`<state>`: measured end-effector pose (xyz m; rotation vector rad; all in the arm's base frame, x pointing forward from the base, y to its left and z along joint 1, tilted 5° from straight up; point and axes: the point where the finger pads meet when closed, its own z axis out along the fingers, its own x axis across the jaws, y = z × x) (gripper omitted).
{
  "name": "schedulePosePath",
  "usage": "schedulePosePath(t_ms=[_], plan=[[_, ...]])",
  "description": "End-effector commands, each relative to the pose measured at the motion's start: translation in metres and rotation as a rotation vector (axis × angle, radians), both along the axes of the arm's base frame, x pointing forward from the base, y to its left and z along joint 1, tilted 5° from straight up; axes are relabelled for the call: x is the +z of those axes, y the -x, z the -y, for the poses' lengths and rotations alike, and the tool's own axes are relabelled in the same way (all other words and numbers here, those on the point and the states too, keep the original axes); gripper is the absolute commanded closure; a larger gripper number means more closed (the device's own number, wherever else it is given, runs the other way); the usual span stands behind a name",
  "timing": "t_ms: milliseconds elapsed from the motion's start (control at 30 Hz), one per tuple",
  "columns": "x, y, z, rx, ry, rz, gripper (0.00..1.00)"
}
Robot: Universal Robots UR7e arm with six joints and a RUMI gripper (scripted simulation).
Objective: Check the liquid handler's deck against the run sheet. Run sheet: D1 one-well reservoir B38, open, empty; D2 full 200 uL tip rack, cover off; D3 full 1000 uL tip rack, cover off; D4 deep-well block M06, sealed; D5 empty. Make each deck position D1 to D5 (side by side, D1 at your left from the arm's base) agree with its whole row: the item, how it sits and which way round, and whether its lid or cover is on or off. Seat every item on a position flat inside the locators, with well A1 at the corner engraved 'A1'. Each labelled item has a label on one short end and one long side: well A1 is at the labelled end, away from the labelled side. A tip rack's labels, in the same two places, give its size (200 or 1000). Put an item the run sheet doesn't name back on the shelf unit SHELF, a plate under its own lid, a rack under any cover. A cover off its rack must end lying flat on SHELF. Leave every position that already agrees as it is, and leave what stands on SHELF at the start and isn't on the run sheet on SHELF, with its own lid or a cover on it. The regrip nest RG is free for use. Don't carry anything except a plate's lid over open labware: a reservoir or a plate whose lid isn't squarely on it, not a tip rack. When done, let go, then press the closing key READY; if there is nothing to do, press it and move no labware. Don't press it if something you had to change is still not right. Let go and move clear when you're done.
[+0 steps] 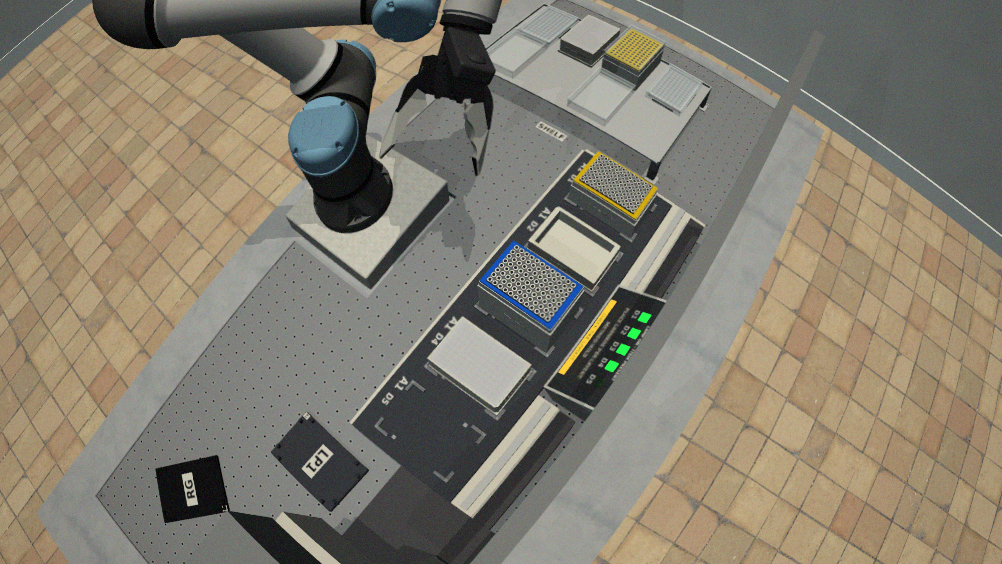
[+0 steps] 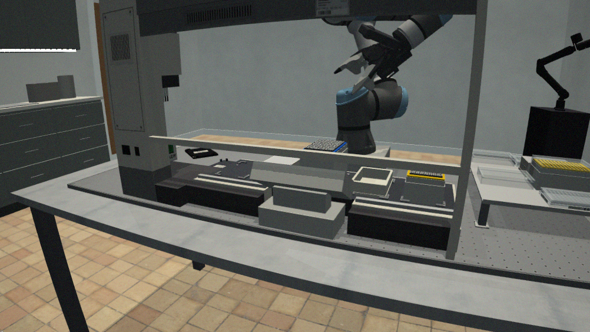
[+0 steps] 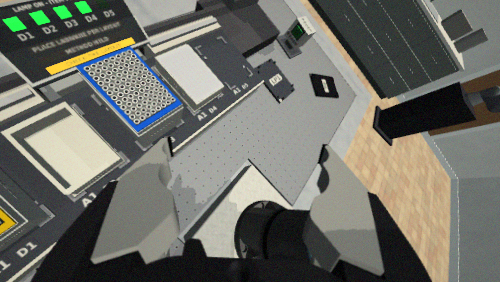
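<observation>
Top view looks steeply down on the bench [image 1: 210,336]; exterior faces it from the front, low; wrist looks past the claw [image 3: 245,210]. All share the deck [image 1: 420,420].

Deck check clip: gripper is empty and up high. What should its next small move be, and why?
Probably descend toward the yellow-rimmed rack at D1 to lift it out: the open reservoir sits at D2, so the two look swapped. The gripper is open, holding nothing.

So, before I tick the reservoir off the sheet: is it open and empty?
Open and empty. The reservoir at D2 has no lid, and its pale floor shows bare in the top and wrist views.
</observation>
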<state>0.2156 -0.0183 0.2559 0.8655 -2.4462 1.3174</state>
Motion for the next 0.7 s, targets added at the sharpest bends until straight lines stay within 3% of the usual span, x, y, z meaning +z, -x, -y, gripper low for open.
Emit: schedulePosePath(t_ms=[0, 667], plan=[[0.0002, -0.0007, 0.0011, 0.152, -0.206, -0.112, 0.18], [0.0002, -0.0007, 0.0011, 0.162, -0.191, -0.127, 0.18]])
